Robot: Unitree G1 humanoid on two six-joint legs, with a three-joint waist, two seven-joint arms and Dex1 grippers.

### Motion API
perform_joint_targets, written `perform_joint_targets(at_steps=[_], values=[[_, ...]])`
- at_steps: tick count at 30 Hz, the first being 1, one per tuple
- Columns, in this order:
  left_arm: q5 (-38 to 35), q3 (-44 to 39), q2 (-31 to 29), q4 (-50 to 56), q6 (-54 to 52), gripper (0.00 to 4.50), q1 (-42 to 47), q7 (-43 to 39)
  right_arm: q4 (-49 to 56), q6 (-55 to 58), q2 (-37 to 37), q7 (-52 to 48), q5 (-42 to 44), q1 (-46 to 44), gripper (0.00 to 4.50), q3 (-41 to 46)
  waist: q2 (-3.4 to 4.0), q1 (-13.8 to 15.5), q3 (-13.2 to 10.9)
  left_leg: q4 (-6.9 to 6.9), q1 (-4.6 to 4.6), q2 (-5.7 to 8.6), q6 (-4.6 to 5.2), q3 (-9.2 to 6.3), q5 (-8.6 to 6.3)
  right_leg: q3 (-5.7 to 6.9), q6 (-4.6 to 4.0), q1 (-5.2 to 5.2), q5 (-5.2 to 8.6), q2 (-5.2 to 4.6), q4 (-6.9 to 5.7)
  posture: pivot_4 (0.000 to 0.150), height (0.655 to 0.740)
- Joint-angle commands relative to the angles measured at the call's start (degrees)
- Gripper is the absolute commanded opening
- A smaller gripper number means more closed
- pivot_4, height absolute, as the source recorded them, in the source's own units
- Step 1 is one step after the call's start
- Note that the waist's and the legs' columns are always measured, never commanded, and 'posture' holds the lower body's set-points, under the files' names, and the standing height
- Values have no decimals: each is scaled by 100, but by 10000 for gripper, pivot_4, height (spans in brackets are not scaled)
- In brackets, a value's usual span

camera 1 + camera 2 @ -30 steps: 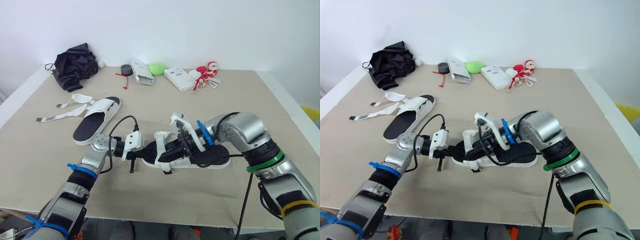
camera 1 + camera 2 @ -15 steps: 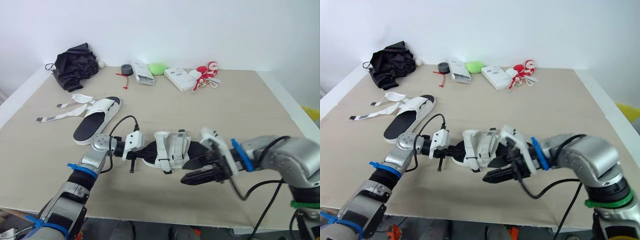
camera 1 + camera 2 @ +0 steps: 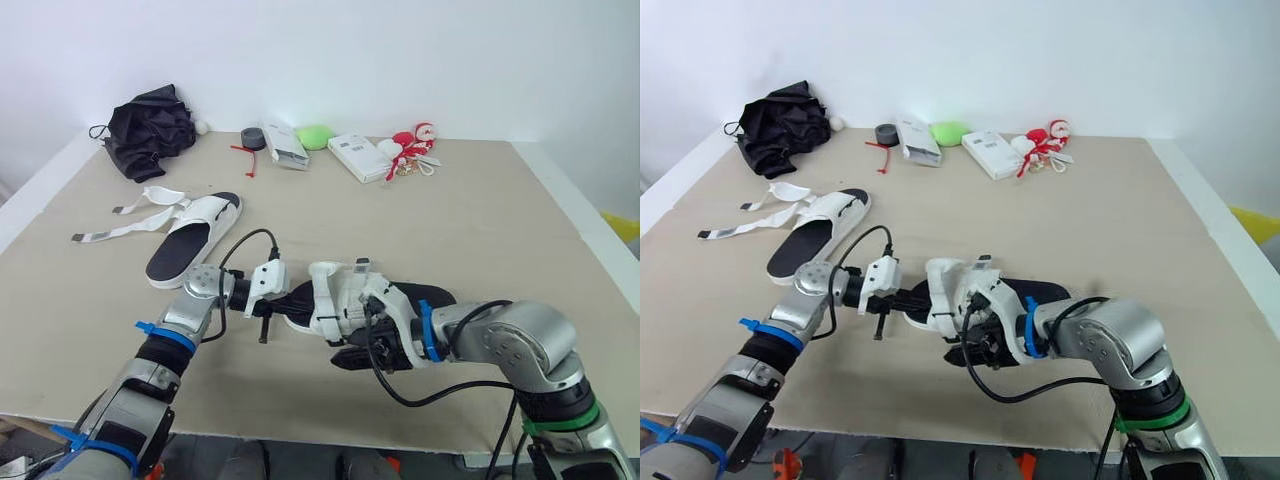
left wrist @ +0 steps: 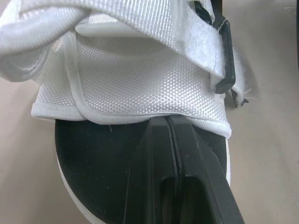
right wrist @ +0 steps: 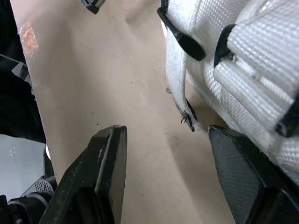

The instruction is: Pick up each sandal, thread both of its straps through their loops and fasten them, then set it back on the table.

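Note:
A white sandal (image 3: 338, 296) with a black footbed lies mid-table, both straps folded over its top. My left gripper (image 4: 170, 122) is shut, its fingers (image 4: 154, 163) lying together on the footbed with their tips at the edge of the front strap. My right gripper (image 5: 166, 133) is open, hovering just over the table at the sandal's near side by the strap buckles (image 5: 184, 39), with nothing between its fingers (image 5: 107, 163). A second sandal (image 3: 195, 240) lies at the left with its straps (image 3: 120, 226) loose and spread on the table.
Along the far edge sit a black bundle (image 3: 150, 125), a tape roll (image 3: 253, 140), two white boxes (image 3: 285, 146) (image 3: 360, 158), a green object (image 3: 315, 136) and a red-and-white toy (image 3: 415, 145). The table's near edge (image 3: 330, 430) is close below my right gripper.
My right gripper let go of the sandal's straps, drew back toward the near edge, then returned open to the sandal's near side. The left gripper stayed in place.

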State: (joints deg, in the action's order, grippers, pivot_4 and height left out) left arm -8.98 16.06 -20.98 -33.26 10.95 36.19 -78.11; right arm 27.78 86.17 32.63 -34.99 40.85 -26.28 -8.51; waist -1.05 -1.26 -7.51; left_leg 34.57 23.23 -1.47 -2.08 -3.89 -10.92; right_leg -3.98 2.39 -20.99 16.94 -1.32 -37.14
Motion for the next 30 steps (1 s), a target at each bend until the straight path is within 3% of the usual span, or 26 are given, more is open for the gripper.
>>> perform_joint_targets(at_steps=[1,6,7,8,11,12,13,19,25,30], values=[[702,594,-204,-429,-302,0,-464,-118,-144,-7,-336,196,11,-261,29991,159,0,-2,0,0,0,-1,1,0,1,1,-7,0,3,1,0,1500,7380],[711,588,-267,-445,-298,0,-450,-136,-188,-45,-488,184,79,-282,29991,240,0,-18,-1,-1,-2,-12,2,-1,1,1,8,-1,-13,14,-1,1500,7380],[716,590,-257,-464,-297,0,-434,-129,-161,-27,-477,151,119,-274,24111,269,0,-19,-1,-1,-2,-13,2,0,1,1,7,-2,-13,16,-1,1500,7380],[718,591,-248,-476,-294,0,-424,-124,-134,-2,-467,128,154,-270,21982,297,0,-31,-1,-1,-2,-14,2,-1,1,1,7,-3,-13,16,-1,1500,7380],[723,599,-208,-509,-284,0,-402,-106,-101,40,-405,38,250,-272,8464,361,-1,-34,-1,-2,-1,-15,2,0,1,1,5,-3,-12,17,-1,1500,7380],[725,602,-191,-514,-282,0,-399,-103,-92,59,-379,10,293,-275,6868,372,0,-33,-1,-3,-1,-15,2,-1,1,1,6,-3,-11,17,-1,1500,7380],[726,602,-179,-517,-282,0,-398,-103,-82,75,-361,-9,331,-275,485,383,0,-33,-1,-6,0,-14,2,-1,1,1,8,-3,-10,17,-1,1500,7380],[721,602,-139,-519,-284,0,-419,-82,-111,232,-296,-243,734,-271,485,574,-1,-30,-2,-5,1,-10,2,-1,1,0,9,-3,-9,13,0,1500,7380],[730,592,-111,-570,-276,0,-409,-70,-30,86,-266,-1086,1872,-643,485,1314,0,-14,-4,-5,6,-7,2,-3,0,1,15,-1,-6,12,0,1500,7380],[742,592,-66,-675,-250,0,-334,-46,-657,-286,-405,-959,1592,-1389,485,1189,13,-14,-17,-4,4,-8,2,-4,0,3,14,-2,-7,12,0,1500,7380]])
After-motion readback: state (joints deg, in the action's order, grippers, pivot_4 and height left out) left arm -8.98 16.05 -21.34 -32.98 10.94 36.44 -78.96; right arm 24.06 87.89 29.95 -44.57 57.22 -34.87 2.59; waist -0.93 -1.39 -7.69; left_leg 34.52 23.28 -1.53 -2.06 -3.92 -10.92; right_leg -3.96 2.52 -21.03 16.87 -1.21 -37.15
